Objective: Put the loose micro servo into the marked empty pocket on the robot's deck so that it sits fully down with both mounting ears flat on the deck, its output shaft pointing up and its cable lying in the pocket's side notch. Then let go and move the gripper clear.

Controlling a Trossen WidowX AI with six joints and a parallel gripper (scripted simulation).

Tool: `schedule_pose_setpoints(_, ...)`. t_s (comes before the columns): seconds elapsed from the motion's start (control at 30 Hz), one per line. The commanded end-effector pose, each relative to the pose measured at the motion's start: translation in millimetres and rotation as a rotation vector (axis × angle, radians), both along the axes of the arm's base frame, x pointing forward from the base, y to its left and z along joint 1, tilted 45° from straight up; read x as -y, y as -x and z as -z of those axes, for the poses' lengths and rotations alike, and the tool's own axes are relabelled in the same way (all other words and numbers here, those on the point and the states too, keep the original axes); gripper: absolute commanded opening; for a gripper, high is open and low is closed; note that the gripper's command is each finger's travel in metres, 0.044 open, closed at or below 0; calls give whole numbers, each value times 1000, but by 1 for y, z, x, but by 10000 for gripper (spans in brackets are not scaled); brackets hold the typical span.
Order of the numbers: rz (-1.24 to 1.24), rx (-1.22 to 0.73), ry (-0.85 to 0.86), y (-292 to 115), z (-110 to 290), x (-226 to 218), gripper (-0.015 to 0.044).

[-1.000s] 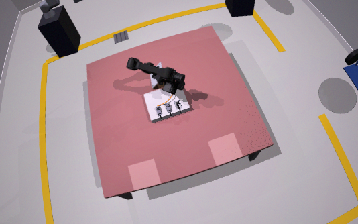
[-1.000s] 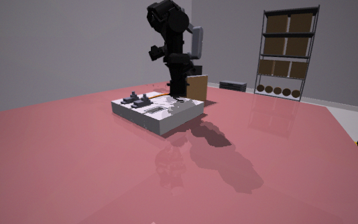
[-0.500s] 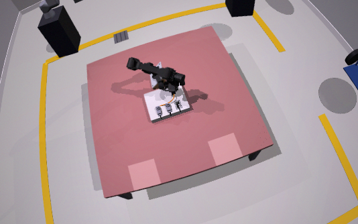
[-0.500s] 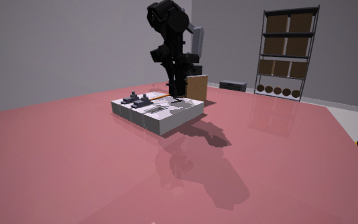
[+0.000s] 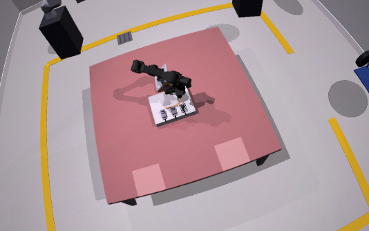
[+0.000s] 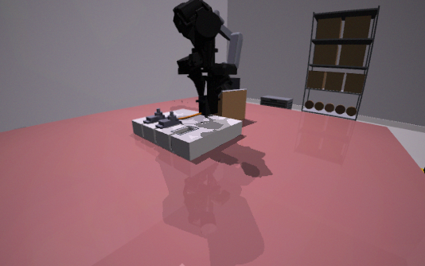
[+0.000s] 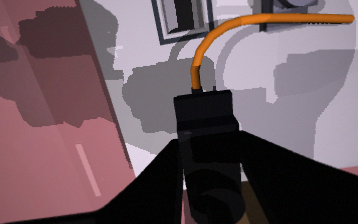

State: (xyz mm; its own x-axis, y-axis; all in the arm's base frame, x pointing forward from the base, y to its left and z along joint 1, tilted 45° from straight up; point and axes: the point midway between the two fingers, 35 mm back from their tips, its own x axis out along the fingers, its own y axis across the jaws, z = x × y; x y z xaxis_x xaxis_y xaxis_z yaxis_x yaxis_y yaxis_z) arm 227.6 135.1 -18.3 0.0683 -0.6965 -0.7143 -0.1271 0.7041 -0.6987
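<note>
Tool: I see the tool (image 7: pixel 205 150) clamped on the micro servo (image 7: pixel 204 117), a dark block between the black fingers, held above the deck (image 6: pixel 207 133).
Micro servo: in the wrist view its orange cable (image 7: pixel 225 31) leaves the front end, curves up and runs off to the right across the deck.
Pocket: I read the marked empty pocket (image 7: pixel 184 17) as the dark framed slot at the top of the wrist view, ahead of the servo and apart from it; the servo is not in it.
Deck: a pale block on the red surface (image 6: pixel 99 191); from the exterior view two seated servos (image 6: pixel 163 118) stand along its left part, beside the slot.
In the way: a brown board (image 6: pixel 232 104) stands upright at the back of the deck, just beside the arm (image 6: pixel 203 60); the arm's shadow lies over the deck's top.
Around: on the surface, two lighter pink squares (image 5: pixel 231 153) lie near the front edge, well apart from the deck.
Further off: a shelf unit with boxes (image 6: pixel 340 60) stands by the wall, and a yellow floor line (image 5: pixel 45 138) rings the surface.
</note>
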Motion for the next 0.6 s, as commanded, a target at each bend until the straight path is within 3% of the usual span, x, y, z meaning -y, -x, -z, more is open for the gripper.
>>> schedule_pose_setpoints(0.0, -5, 3, 2, -16, 0, -3, 0)
schedule_pose_setpoints(0.57, -5, 7, 1, -79, 3, -13, 0)
